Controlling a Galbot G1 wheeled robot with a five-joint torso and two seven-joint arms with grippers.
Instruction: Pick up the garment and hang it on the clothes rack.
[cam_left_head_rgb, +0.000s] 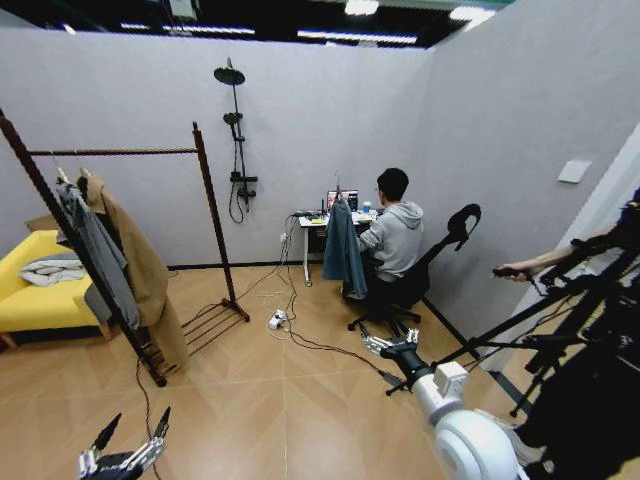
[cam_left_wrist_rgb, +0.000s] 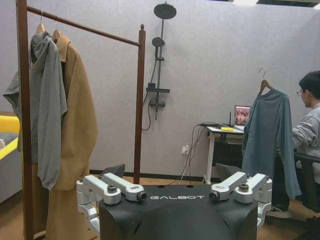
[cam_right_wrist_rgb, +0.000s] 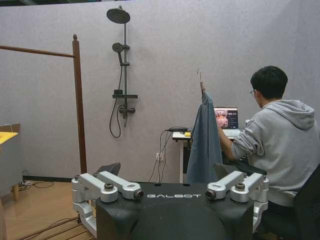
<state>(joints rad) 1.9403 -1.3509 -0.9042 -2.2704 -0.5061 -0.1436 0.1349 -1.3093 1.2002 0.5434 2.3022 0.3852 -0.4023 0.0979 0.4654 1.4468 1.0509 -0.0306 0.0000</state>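
The garment (cam_left_head_rgb: 343, 250), a teal-blue shirt-jacket on a wooden hanger, hangs upright beside a white desk at the far wall, next to a seated person. What holds its hanger up is not visible. It also appears as the garment (cam_left_wrist_rgb: 270, 135) and the garment (cam_right_wrist_rgb: 205, 142), well beyond both grippers. The clothes rack (cam_left_head_rgb: 208, 215) stands at the left with a tan coat (cam_left_head_rgb: 145, 265) and a grey garment (cam_left_head_rgb: 95, 250) on its bar. My left gripper (cam_left_head_rgb: 130, 440) is low at the front left, open and empty. My right gripper (cam_left_head_rgb: 388, 345) reaches forward, open and empty, pointing toward the garment.
A yellow sofa (cam_left_head_rgb: 30, 290) sits behind the rack. Cables and a power strip (cam_left_head_rgb: 276, 321) lie on the floor between rack and desk (cam_left_head_rgb: 312, 220). The person's office chair (cam_left_head_rgb: 420, 275) is beside the garment. Black stands (cam_left_head_rgb: 570, 330) crowd the right side. A shower fixture (cam_left_head_rgb: 238, 140) hangs on the back wall.
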